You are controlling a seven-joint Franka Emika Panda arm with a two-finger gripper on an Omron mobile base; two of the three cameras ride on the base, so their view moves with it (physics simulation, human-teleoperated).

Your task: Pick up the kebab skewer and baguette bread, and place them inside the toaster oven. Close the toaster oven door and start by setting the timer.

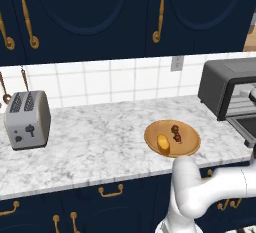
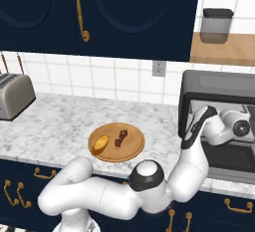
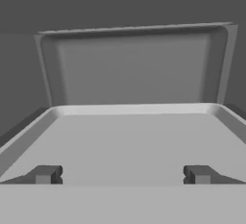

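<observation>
White arm links (image 2: 99, 196) fill the foreground of the right base view, bending up toward the toaster oven (image 2: 219, 94) at three o'clock. Its door (image 2: 234, 159) lies dropped open. From the hand view, the gripper (image 3: 122, 175) faces into the grey oven cavity, jaws spread wide and grasping nothing. On the marble counter (image 1: 90, 142) sits a round wooden plate (image 1: 187, 149), holding the baguette bread (image 1: 163, 143) at nine o'clock and the kebab skewer (image 1: 176, 133) just beside it. A silver toaster (image 1: 27, 119) stands well apart, far toward nine o'clock.
</observation>
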